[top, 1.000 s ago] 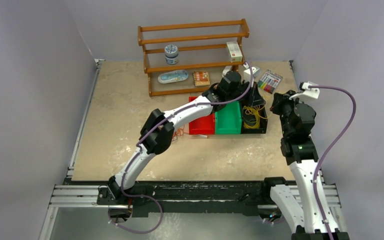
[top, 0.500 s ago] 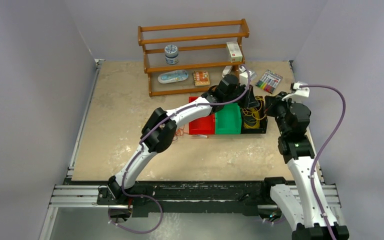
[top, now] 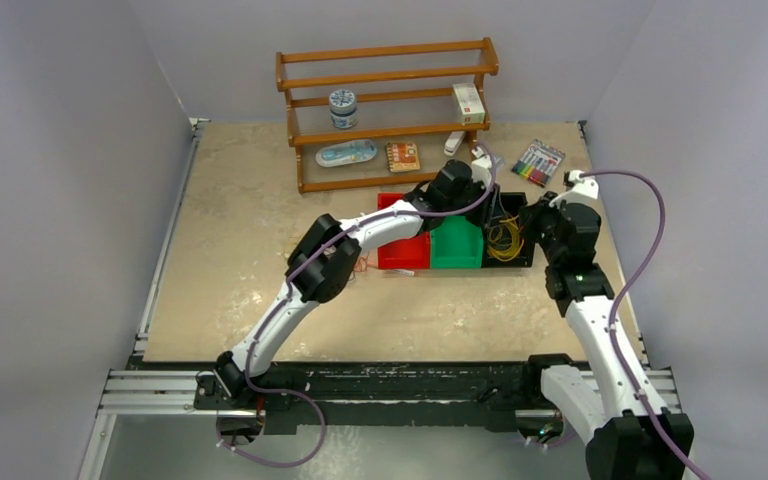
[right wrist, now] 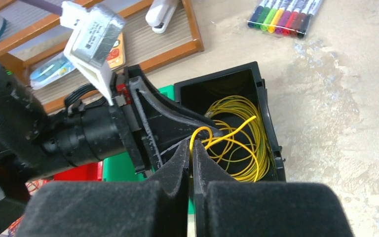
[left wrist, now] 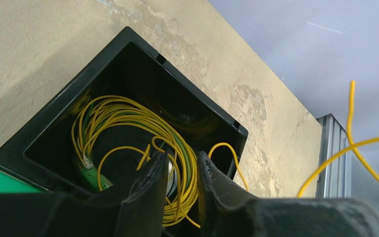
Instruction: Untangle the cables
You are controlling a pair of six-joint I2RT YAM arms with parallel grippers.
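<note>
The yellow cables (top: 503, 237) lie coiled in a black bin (top: 530, 262). In the left wrist view the coil (left wrist: 128, 111) shows a green connector. My left gripper (left wrist: 182, 157) reaches into the bin from the left, jaws slightly apart, coil strands showing through the gap and nothing pinched. My right gripper (right wrist: 191, 143) is shut on a yellow cable loop (right wrist: 201, 129) that arches out of its tips over the bin (right wrist: 272, 129). Thin orange-red cables (top: 361, 265) lie on the table beside the red bin, partly under my left arm.
A green bin (top: 457, 245) and a red bin (top: 403, 252) stand joined to the black one. Behind them is a wooden shelf (top: 390, 130) with a tin, boxes and a packet. A marker set (top: 539, 162) lies at the back right.
My right arm has swung left and down to the black bin. The left gripper's jaws have parted from shut, and its wrist has moved down.
</note>
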